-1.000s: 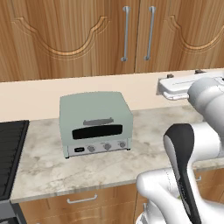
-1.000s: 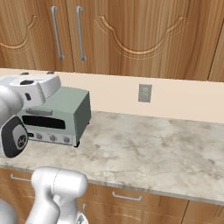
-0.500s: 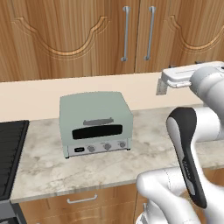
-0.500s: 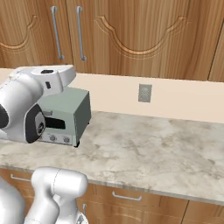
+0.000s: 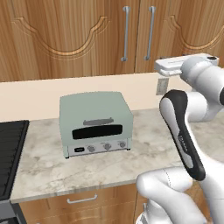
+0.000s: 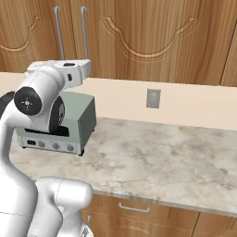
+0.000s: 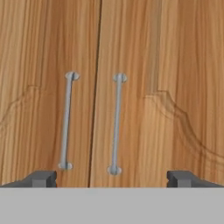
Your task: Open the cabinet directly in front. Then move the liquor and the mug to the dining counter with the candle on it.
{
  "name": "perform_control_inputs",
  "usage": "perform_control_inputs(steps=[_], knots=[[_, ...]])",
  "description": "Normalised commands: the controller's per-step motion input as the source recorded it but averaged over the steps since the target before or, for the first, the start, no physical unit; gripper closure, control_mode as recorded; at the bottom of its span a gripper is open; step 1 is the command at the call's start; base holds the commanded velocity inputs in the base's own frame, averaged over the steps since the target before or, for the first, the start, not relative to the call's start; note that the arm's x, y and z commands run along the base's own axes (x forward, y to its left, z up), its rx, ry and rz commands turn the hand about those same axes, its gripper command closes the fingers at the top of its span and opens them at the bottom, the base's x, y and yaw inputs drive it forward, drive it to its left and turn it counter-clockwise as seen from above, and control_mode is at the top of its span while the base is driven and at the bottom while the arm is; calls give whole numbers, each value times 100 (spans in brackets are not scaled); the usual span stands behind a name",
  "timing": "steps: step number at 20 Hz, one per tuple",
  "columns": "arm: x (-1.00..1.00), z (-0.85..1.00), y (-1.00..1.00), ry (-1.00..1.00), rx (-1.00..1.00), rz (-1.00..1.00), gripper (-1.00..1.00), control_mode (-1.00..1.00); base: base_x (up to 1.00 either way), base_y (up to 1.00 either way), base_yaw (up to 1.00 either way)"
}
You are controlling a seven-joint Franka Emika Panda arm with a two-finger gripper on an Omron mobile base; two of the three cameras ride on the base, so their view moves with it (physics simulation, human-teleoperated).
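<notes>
- Facing the cabinet [image 7: 109, 65]: both wood doors are closed, meeting at a dark vertical seam.
- Left door, hand view: left bar handle [image 7: 67, 121], long, silver, upright, just left of the seam; carved arch line curves off toward the left edge.
- Right door, hand view: right bar handle [image 7: 117, 124], same make, just right of the seam; a matching arch sweeps down to the right.
- Hand [image 7: 111, 178]: the two dark fingertips [image 7: 43, 178] stand wide apart at the bottom of the hand view, one outside each handle, nothing between them, touching nothing. Both handles sit inside the gap, still apart from the tips.
- Left base view, left to right: black stovetop [image 5: 9, 153] at the far left edge; pale marble table [image 5: 48, 168] beside it; mint-green toaster oven [image 5: 96, 122] standing on the marble, dark glass door and a row of small knobs facing out; white arm rising at the right, its wrist raised to the level of the lower ends of the handles.
- Behind the wrist, a wall outlet [image 5: 162, 85] on the beige backsplash.
- Right base view: arm at left, partly covering the toaster oven; the outlet near the middle; bare marble running on to the right.
- Below the marble, a wooden drawer front [image 5: 81, 200] with a short horizontal silver handle.
</notes>
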Motion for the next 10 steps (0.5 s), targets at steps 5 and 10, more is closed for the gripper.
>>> perform_control_inputs(steps=[5, 10], knots=[[62, 0, 0, 0, 0, 3, -100, -100, 0, 0, 0], [56, 0, 0, 6, 0, 0, -100, -100, 0, 0, 0]])
